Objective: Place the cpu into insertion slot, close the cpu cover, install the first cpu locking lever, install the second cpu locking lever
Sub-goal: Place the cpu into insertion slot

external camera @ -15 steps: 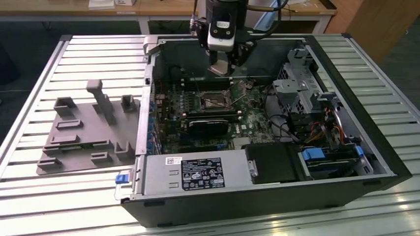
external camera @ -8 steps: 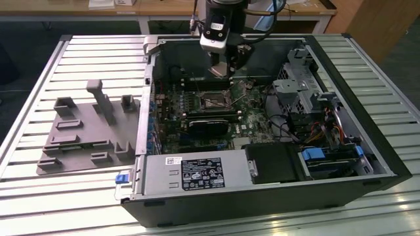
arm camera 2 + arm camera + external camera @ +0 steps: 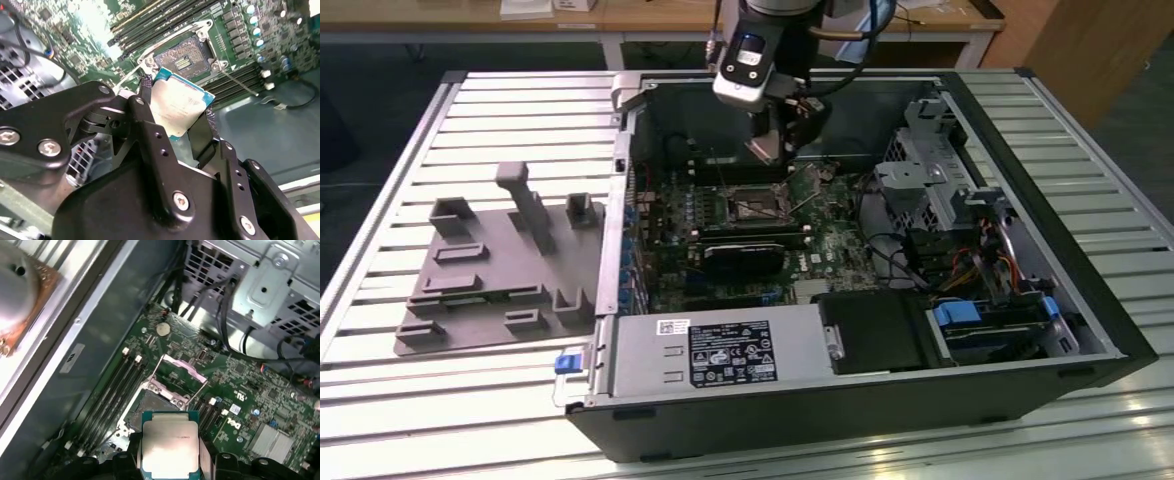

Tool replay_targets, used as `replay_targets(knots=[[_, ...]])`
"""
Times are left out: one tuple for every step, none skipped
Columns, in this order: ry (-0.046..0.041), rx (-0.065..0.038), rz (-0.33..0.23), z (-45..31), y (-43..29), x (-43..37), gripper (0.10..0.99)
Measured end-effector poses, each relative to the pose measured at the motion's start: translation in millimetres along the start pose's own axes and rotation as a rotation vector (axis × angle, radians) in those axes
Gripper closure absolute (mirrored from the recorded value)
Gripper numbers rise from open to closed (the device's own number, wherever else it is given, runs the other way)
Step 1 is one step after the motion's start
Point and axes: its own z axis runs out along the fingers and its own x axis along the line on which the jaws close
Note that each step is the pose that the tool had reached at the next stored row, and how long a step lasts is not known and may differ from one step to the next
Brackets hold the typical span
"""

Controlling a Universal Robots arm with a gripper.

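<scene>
Cpu (image 3: 170, 447) was clamped between the fingers (image 3: 202, 137) near the bare insertion slot (image 3: 149, 409), not yet seated, while the cpu cover (image 3: 182, 367) stood raised and a locking lever (image 3: 240, 82) looked unlatched, so seating, closing and latching remained.

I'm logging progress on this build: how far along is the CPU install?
Done: the cpu cover stands raised, leaving the insertion slot bare. In hand: the pincer grips the cpu by its edges, not yet in the slot. Left: seating the chip, closing the cover and latching both locking levers.
</scene>
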Motion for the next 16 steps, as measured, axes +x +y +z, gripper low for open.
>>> replay_targets(knots=[[-0.0016,0.000,0.018,0.8,-0.1,0.0,0.549],[-0.0033,-0.001,0.037,1.6,-0.1,0.0,0.549],[-0.0049,-0.001,0.055,2.4,-0.2,0.0,0.549],[-0.0064,-0.001,0.073,3.1,-0.3,0.0,0.549],[-0.0081,-0.002,0.091,3.9,-0.3,-0.1,0.549],[-0.0097,-0.002,0.109,4.7,-0.4,-0.1,0.549],[-0.0113,-0.002,0.127,5.5,-0.5,-0.1,0.549],[-0.0129,-0.003,0.144,6.3,-0.5,-0.1,0.549],[-0.0145,-0.003,0.163,7.1,-0.6,-0.1,0.549],[-0.0162,-0.003,0.181,7.8,-0.7,-0.1,0.549],[-0.0178,-0.004,0.199,8.6,-0.7,-0.2,0.549],[-0.0195,-0.004,0.218,9.3,-0.8,-0.2,0.549],[-0.0211,-0.004,0.236,10.0,-0.9,-0.2,0.549],[-0.0227,-0.005,0.253,10.8,-1.0,-0.2,0.549],[-0.0243,-0.005,0.271,11.5,-1.0,-0.2,0.549],[-0.0260,-0.006,0.290,12.2,-1.1,-0.2,0.549]])
